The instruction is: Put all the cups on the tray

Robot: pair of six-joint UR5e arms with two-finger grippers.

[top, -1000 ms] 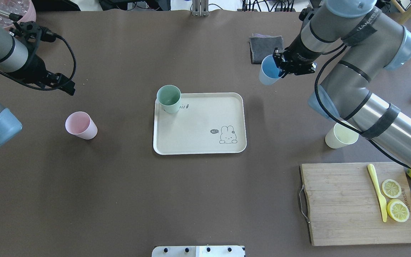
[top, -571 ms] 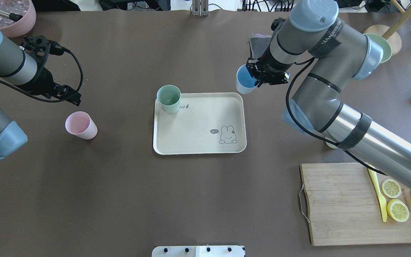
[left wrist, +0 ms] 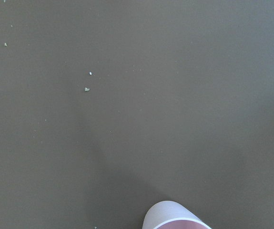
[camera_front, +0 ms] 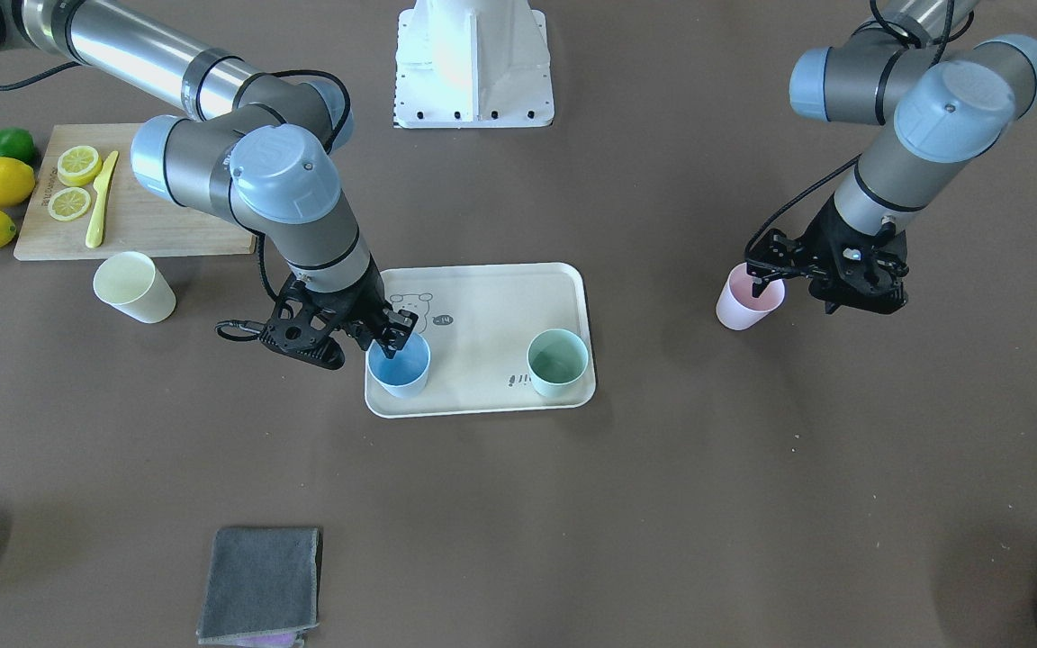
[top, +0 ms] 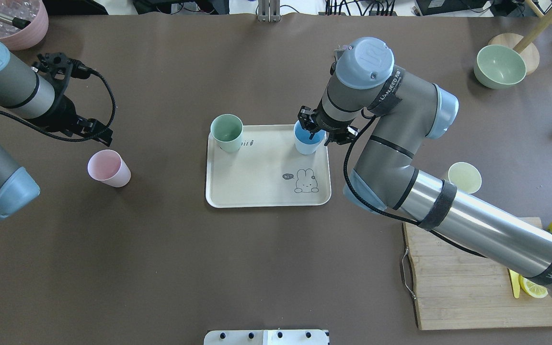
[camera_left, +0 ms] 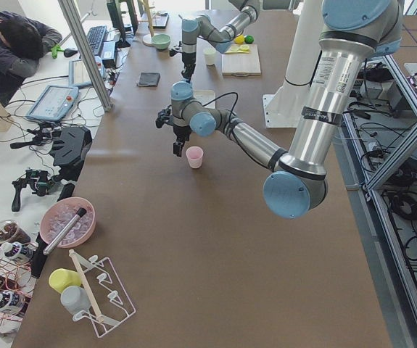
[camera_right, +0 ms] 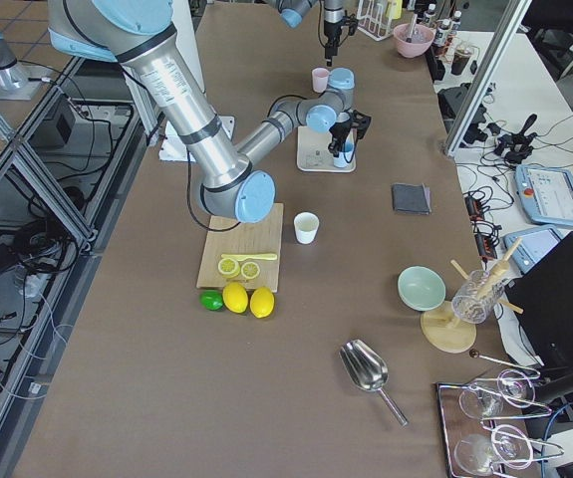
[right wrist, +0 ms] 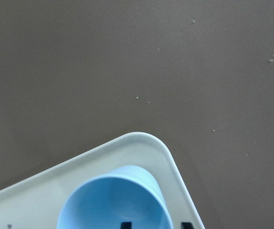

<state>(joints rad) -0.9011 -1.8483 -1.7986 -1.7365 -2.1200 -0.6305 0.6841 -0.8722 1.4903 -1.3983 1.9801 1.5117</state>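
The cream tray point(top: 257, 189) lies mid-table and also shows in the front view point(camera_front: 482, 301). The mint green cup point(top: 226, 132) stands in its far left corner. My right gripper point(top: 315, 132) is opening at the rim of the light blue cup point(top: 308, 141), which sits at the tray's far right corner point(right wrist: 146, 143); the front view shows that cup too point(camera_front: 399, 364). The pink cup point(top: 109, 167) stands on the table left of the tray. My left gripper point(top: 99, 135) hovers open just beyond it. The pale yellow cup point(top: 465, 177) stands on the table right of the tray.
A wooden cutting board point(top: 458, 278) with lemon slices and a yellow knife lies near right. A pale green bowl point(top: 499, 66) sits far right, a pink pot point(top: 17, 21) far left. A grey cloth point(camera_front: 259, 583) lies beyond the tray.
My right arm carried the light blue cup left and nearer, from beside the cloth down onto the tray's far right corner. My left gripper shifted slightly toward the pink cup.
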